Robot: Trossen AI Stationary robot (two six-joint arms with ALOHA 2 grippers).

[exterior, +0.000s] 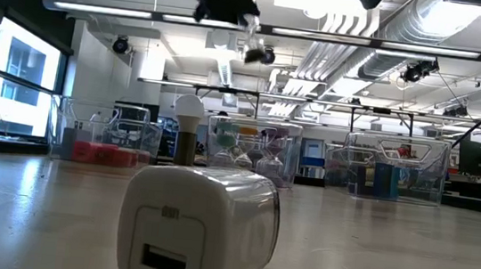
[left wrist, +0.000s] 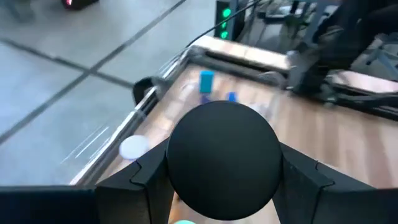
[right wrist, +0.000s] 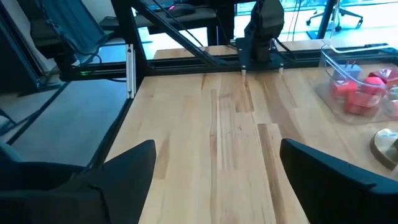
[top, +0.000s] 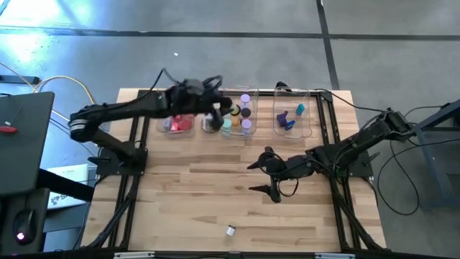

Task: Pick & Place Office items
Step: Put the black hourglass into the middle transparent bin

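Black disc (left wrist: 224, 160): a round, matte black piece, plain on its face, gripped between the 2 fingers of the left gripper (left wrist: 224, 186); it fills the middle of the left wrist view.
Left gripper: closed on the black disc, held in the air above the middle bin (top: 237, 115), near its left end in the high view.
Middle bin: clear plastic, at the table's (top: 215, 187) far edge, holding small pale purple, teal, orange and black pieces.
Left bin (top: 177, 124): clear, just left of the middle bin, with red and pink blocks (right wrist: 357, 93) inside.
Right bin (top: 292, 115): clear, just right of the middle bin, with a teal block (top: 300, 109) and blue pieces (top: 285, 121).
Right gripper (top: 267, 175): fingers spread wide, nothing between them, high over bare wood in front of the middle bin, toward the right bin's side.
White dome (exterior: 189, 107): on a silvery base, just beside the middle bin's left wall.
White charger (top: 231, 230): alone near the table's front edge, well apart from the middle bin.
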